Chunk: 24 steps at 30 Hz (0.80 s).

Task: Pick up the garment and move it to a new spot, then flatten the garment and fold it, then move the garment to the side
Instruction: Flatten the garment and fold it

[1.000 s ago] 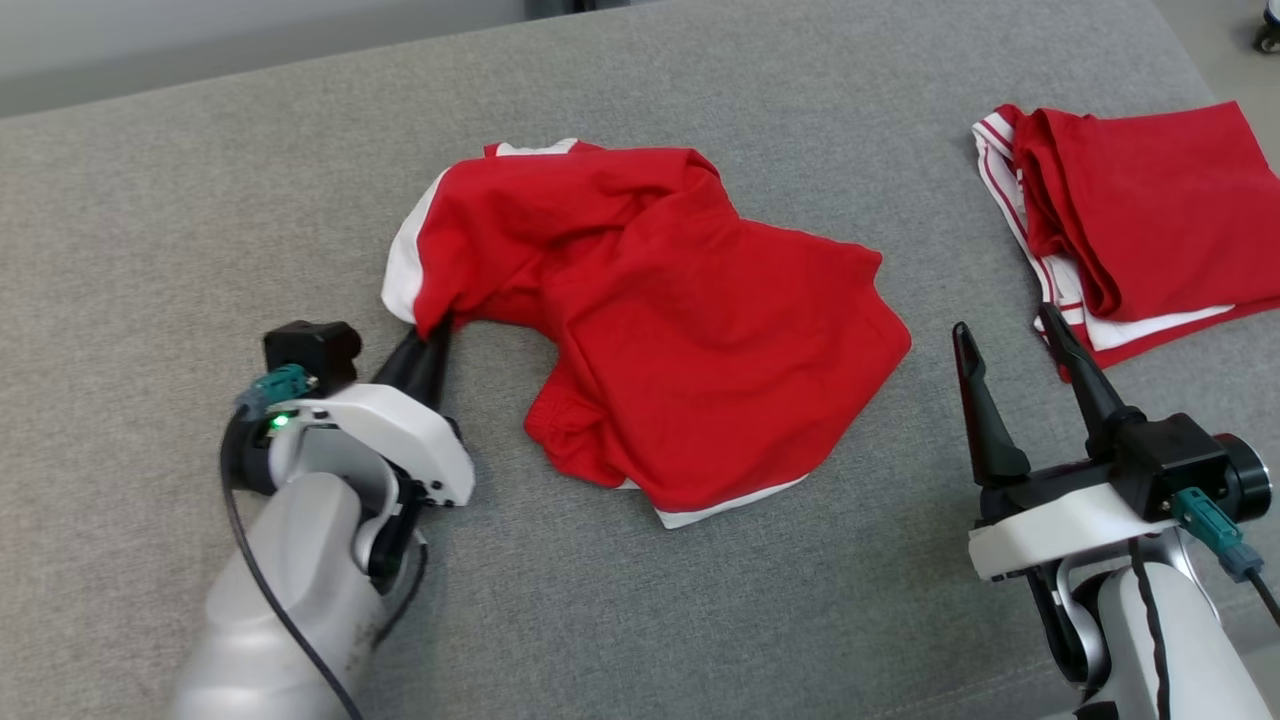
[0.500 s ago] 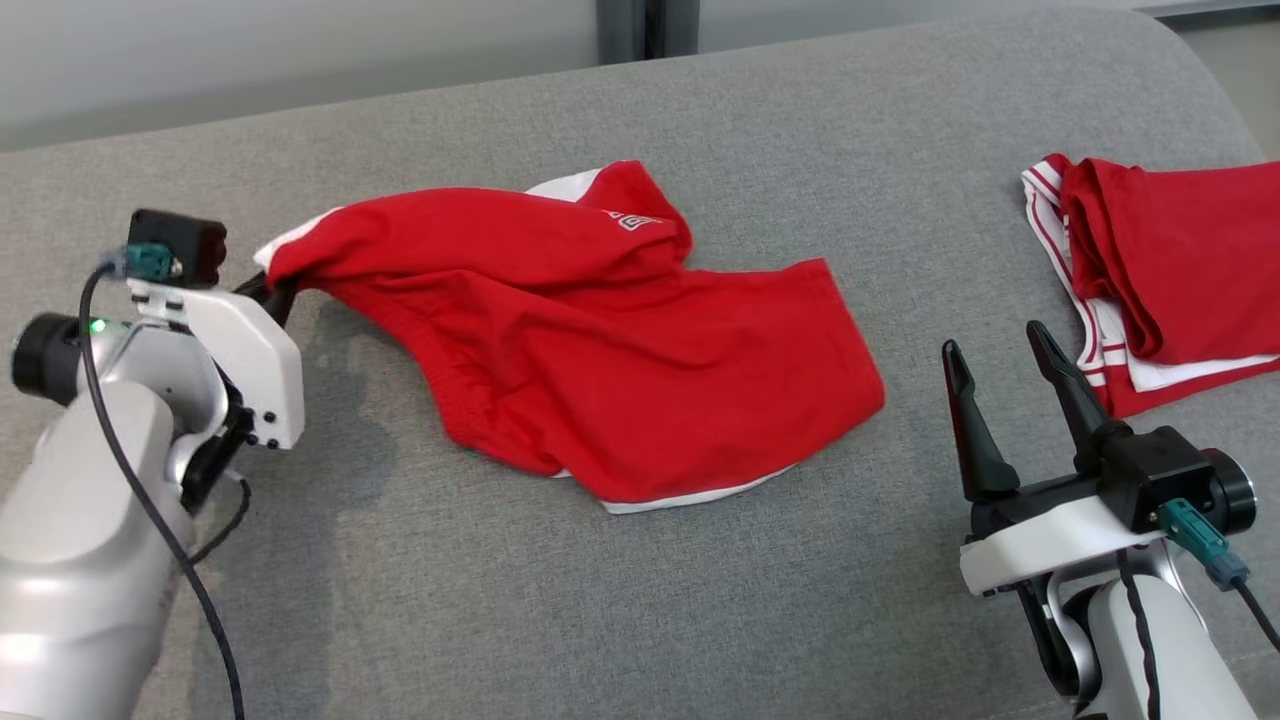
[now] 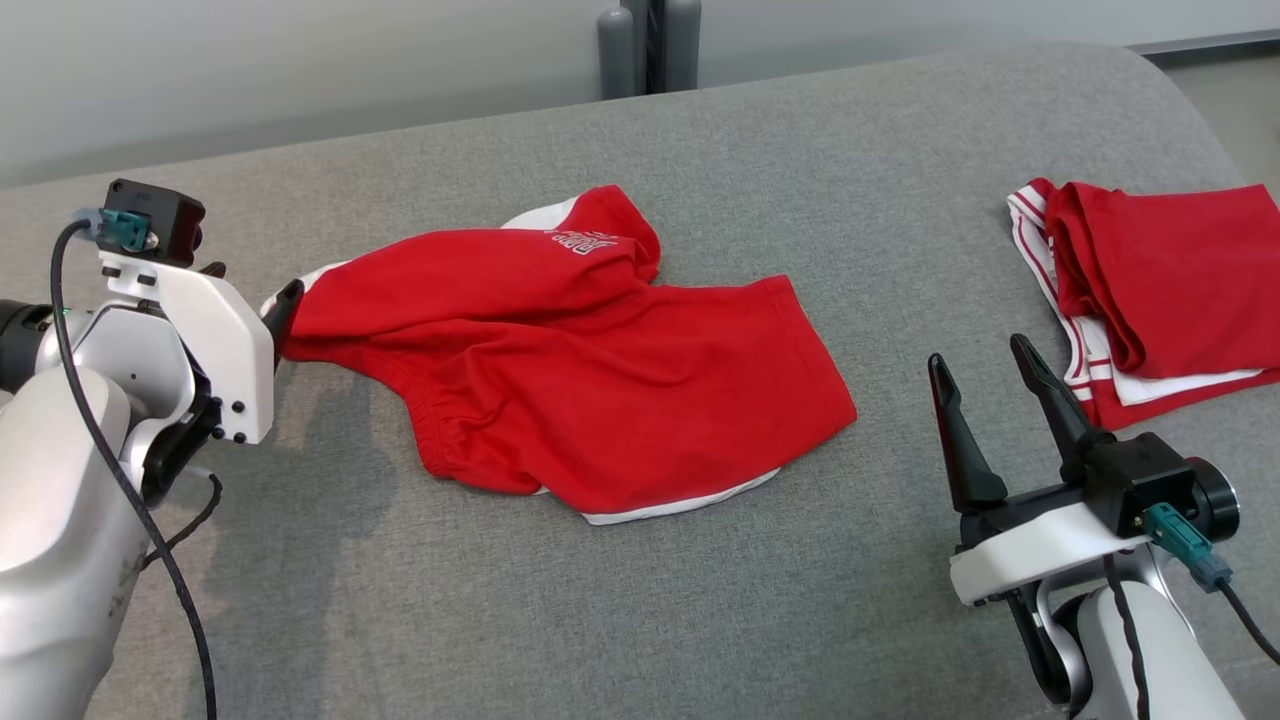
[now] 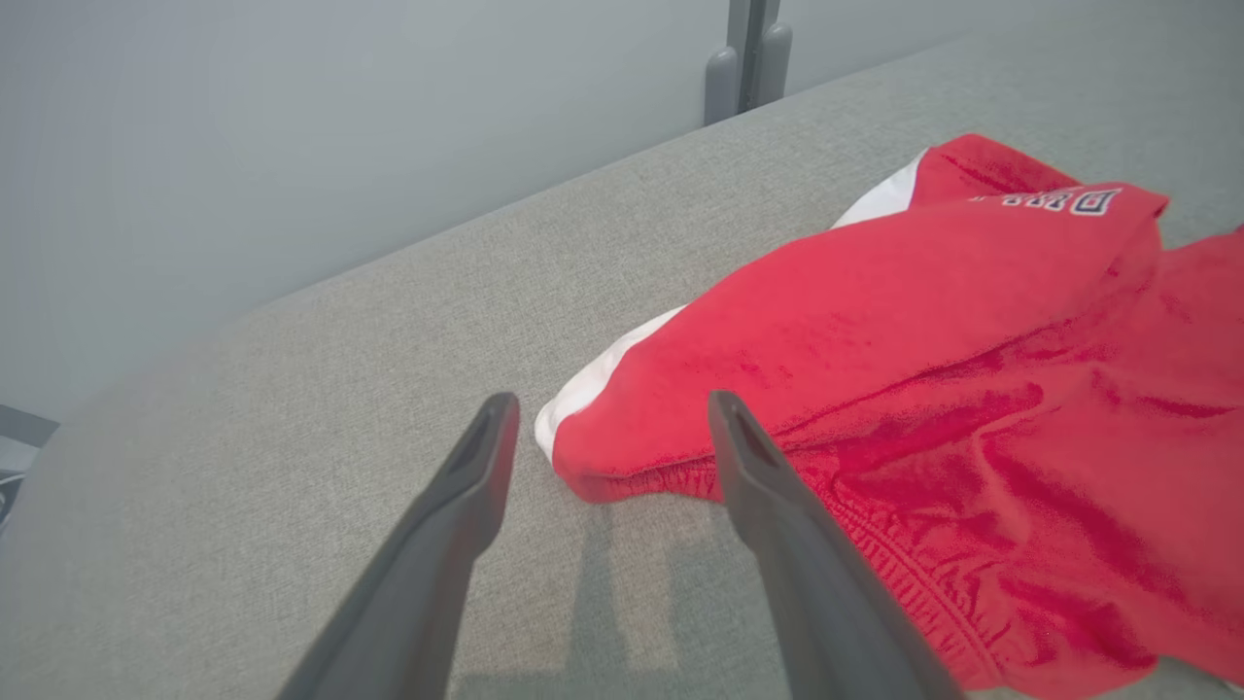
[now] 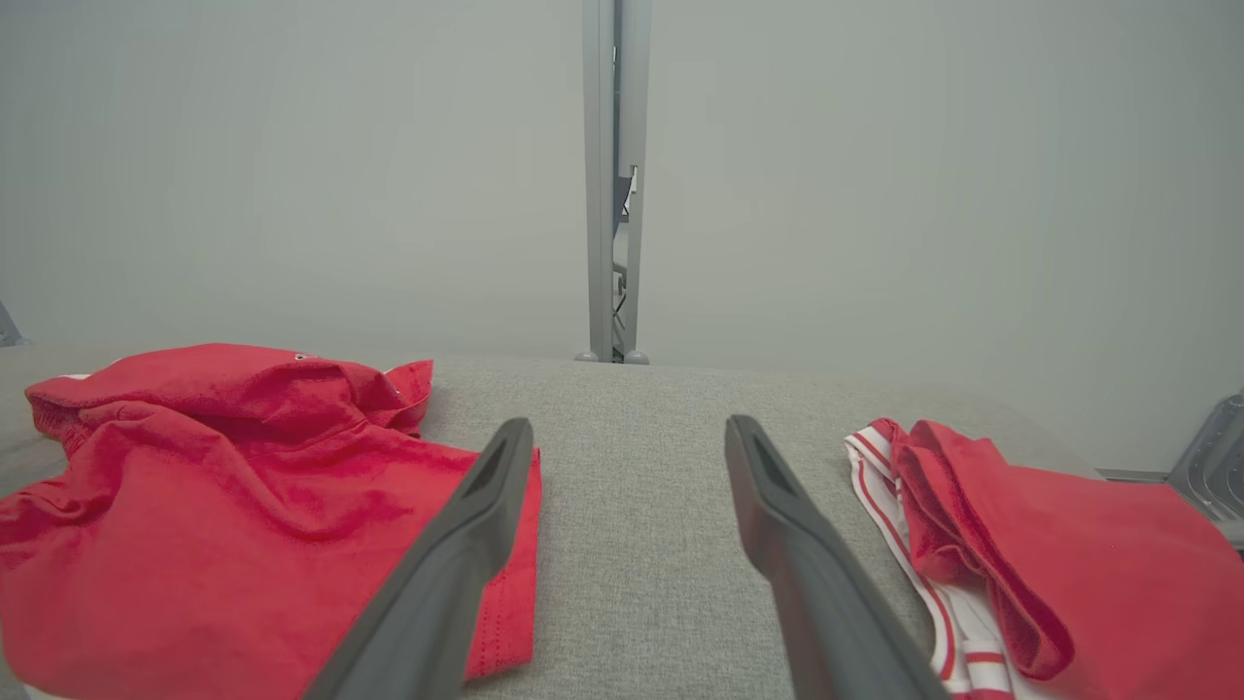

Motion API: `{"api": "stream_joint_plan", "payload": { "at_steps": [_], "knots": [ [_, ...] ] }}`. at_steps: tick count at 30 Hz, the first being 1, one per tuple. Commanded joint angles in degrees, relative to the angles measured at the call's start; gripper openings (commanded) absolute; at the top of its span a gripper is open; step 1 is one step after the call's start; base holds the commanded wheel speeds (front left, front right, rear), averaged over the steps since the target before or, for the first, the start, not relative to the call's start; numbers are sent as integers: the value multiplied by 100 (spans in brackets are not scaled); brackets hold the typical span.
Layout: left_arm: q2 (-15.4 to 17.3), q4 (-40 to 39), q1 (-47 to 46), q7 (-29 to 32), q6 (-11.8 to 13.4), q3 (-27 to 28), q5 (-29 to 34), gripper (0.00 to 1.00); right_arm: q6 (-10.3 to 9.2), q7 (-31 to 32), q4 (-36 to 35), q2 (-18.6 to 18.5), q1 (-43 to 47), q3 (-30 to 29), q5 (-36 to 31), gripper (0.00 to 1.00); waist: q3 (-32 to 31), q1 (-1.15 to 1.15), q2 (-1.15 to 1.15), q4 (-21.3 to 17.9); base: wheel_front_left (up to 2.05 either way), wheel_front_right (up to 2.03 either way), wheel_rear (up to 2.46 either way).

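Grey fabric table [image 3: 640, 600] holds the crumpled red-and-white cloth garment [image 3: 600, 380] mid-surface, lying free by the parted left hand [image 4: 612, 403], right hand [image 3: 978, 355] parted too; flattening, folding and setting aside seemingly remain.

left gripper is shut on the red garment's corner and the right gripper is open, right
No: the left gripper is open, fingers spread, the corner of the garment loose at their tips, as the left wrist view shows. The right gripper is open.
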Motion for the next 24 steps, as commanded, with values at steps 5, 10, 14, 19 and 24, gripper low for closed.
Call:
{"api": "stream_joint_plan", "payload": {
  "at_steps": [5,10,14,19,24],
  "knots": [
    [-83,-339,266,-539,344,204,-45,100,-2,-8,13,-24,79,-63,-53,100,-155,0,0,120,0,0,0],
    [-220,-874,606,-1301,672,489,-124,100,-2,-8,-34,-25,183,-114,-141,100,-318,0,0,341,0,0,0],
    [-422,-1304,1058,-1955,820,688,-267,100,-2,-8,-55,-25,233,-193,-214,100,-427,0,0,559,0,0,0],
    [-694,-1768,1716,-2957,796,858,-399,100,-2,-9,-73,-56,325,-285,-250,100,-539,0,0,831,0,0,0],
    [-919,-1963,2386,-3629,763,941,-473,100,-2,-8,-57,-98,419,-318,-244,100,-650,0,0,1041,0,0,0]
  ]
}}
